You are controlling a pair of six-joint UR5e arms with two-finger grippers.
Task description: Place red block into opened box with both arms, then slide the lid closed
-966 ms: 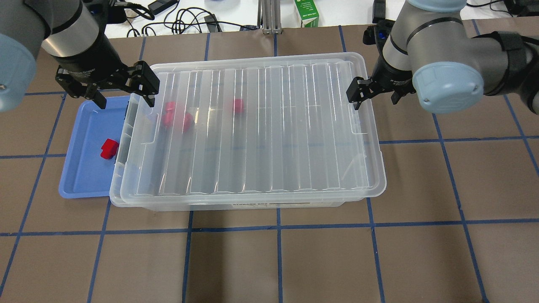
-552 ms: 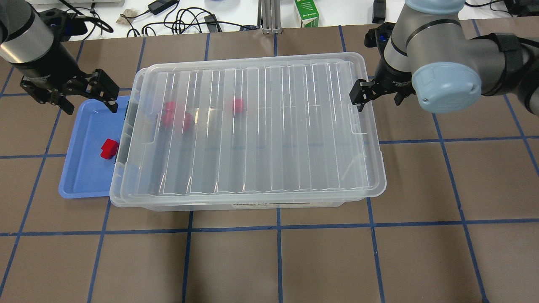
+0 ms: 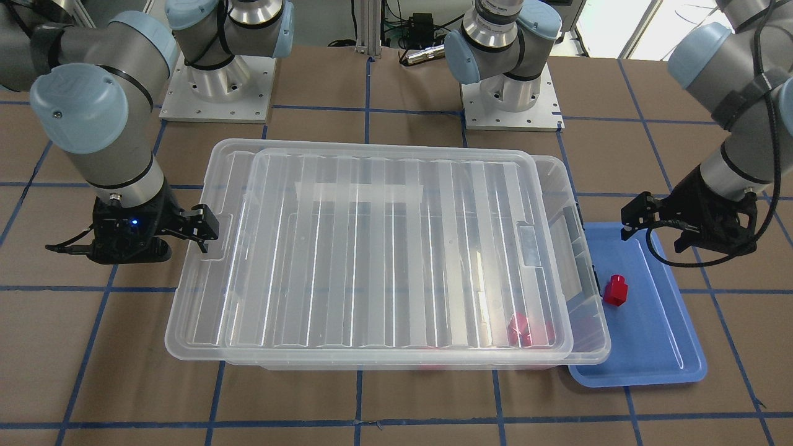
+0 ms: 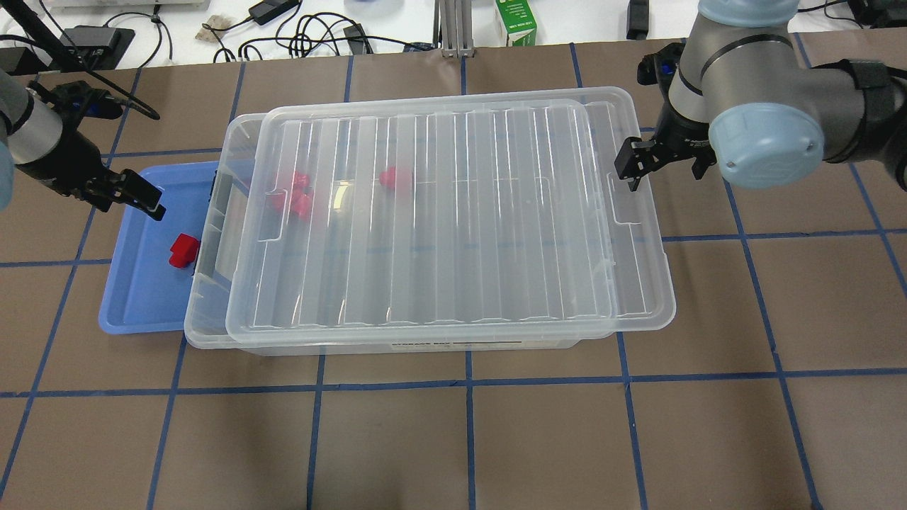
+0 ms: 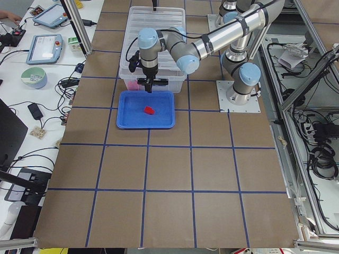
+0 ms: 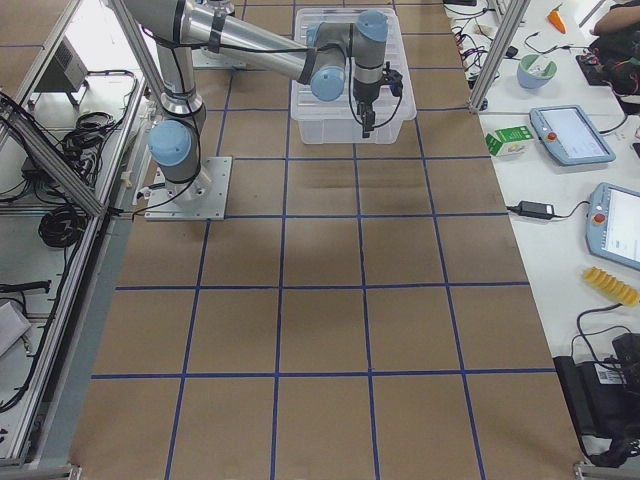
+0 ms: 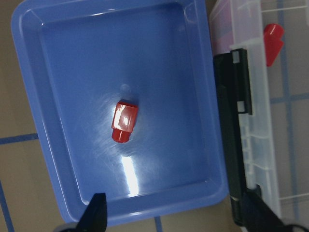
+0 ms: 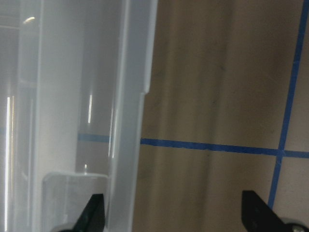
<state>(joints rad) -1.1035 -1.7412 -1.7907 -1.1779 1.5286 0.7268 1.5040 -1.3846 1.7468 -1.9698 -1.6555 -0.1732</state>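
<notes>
The red block (image 4: 183, 251) lies on its side in the blue tray (image 4: 134, 297), also seen in the left wrist view (image 7: 123, 121). My left gripper (image 4: 124, 202) hovers open over the tray's far part, apart from the block. The clear box (image 4: 211, 333) stands beside the tray with the ribbed lid (image 4: 453, 212) lying on it, shifted right so the box's left end is uncovered. My right gripper (image 4: 662, 166) is open at the lid's right end, one finger (image 8: 94, 212) over the lid's rim and handle recess, the other above the table.
Other red blocks (image 4: 294, 193) and a single one (image 4: 388, 177) show through the lid inside the box. A green carton (image 4: 516, 21) and cables lie beyond the table's far edge. The arm bases (image 3: 217, 93) stand behind the box.
My left gripper has pulled left from the lid's end to above the blue tray. My right gripper moved right, and the lid slid right with it, uncovering the box's left end.
</notes>
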